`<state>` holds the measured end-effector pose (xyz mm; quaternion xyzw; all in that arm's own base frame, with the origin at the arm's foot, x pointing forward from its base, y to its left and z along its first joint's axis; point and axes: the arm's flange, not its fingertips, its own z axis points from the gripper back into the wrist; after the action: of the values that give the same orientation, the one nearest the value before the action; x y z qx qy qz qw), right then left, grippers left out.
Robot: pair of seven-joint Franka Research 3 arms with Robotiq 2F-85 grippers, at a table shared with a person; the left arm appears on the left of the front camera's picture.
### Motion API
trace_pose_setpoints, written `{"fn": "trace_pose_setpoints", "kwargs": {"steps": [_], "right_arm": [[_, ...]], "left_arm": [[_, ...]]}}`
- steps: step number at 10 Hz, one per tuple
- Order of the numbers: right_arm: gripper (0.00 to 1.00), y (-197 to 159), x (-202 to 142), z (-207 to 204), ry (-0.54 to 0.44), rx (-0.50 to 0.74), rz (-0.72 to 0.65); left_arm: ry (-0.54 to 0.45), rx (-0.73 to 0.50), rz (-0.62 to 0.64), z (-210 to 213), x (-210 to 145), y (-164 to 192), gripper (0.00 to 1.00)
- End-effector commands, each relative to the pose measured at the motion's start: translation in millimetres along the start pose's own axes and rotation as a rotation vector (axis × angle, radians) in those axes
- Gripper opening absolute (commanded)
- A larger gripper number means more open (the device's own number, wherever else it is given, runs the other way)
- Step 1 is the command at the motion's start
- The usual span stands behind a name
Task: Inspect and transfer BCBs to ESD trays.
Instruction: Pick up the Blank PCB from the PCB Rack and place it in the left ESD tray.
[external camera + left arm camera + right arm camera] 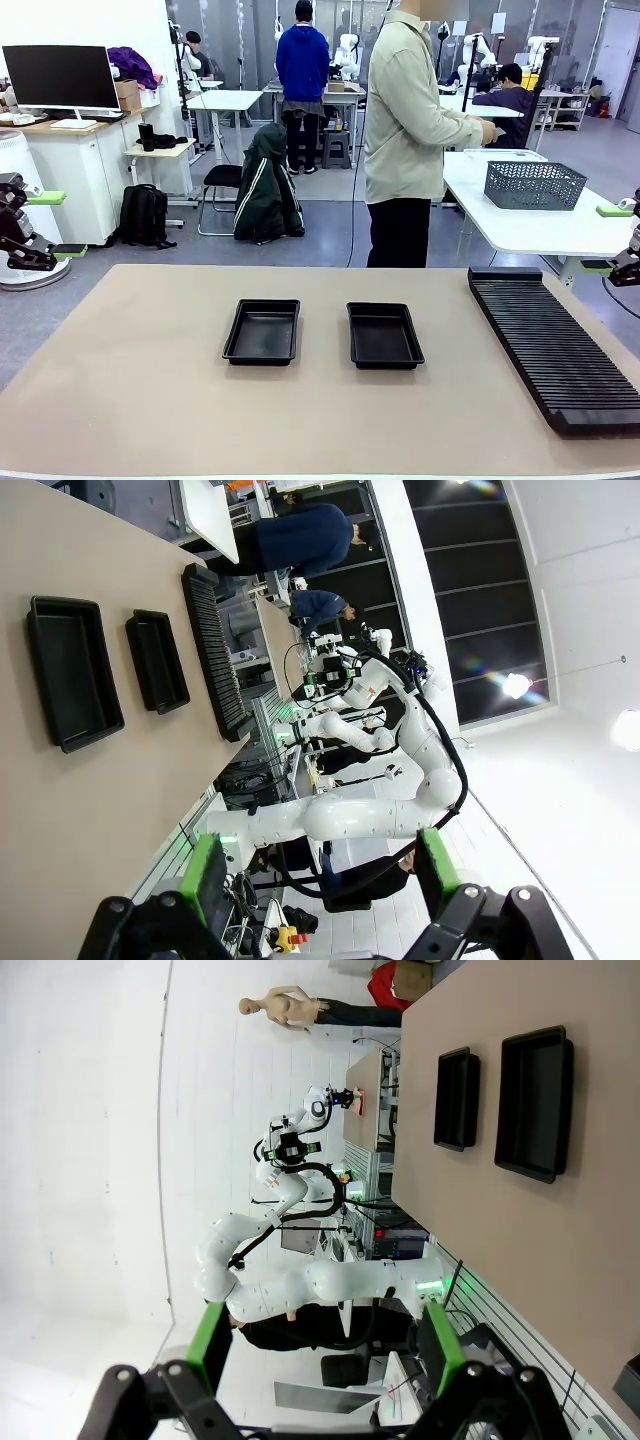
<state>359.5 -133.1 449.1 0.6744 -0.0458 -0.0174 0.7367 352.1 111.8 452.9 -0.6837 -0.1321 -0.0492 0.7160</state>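
Observation:
Two black ESD trays lie side by side mid-table, both empty: the left tray (262, 331) (75, 670) (457, 1097) and the right tray (384, 335) (157, 660) (535, 1100). The BCBs are out of view. My left gripper (55, 224) (320, 875) hangs open off the table's left side with nothing between its green pads. Off the right side, my right gripper (606, 238) (325, 1348) is open and empty too. A person (405, 130) stands behind the far edge, turned towards a white side table.
A long black ribbed rack (555, 345) (213, 650) lies along the right side of the tan table (150, 400). A grey mesh basket (535, 184) sits on the white side table behind. Chairs and desks stand farther back.

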Motion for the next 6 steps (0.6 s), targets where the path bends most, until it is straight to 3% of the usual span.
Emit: {"fn": "trace_pose_setpoints", "kwargs": {"steps": [1,6], "right_arm": [[1.00,1.6,-0.7,0.4,-0.002,0.000,0.003],[1.00,1.6,-0.7,0.4,-0.002,0.000,0.003]], "left_arm": [[-0.002,-0.004,0.002,-0.1,-0.4,0.3,1.00],[-0.002,-0.004,0.002,-0.1,-0.4,0.3,1.00]]}}
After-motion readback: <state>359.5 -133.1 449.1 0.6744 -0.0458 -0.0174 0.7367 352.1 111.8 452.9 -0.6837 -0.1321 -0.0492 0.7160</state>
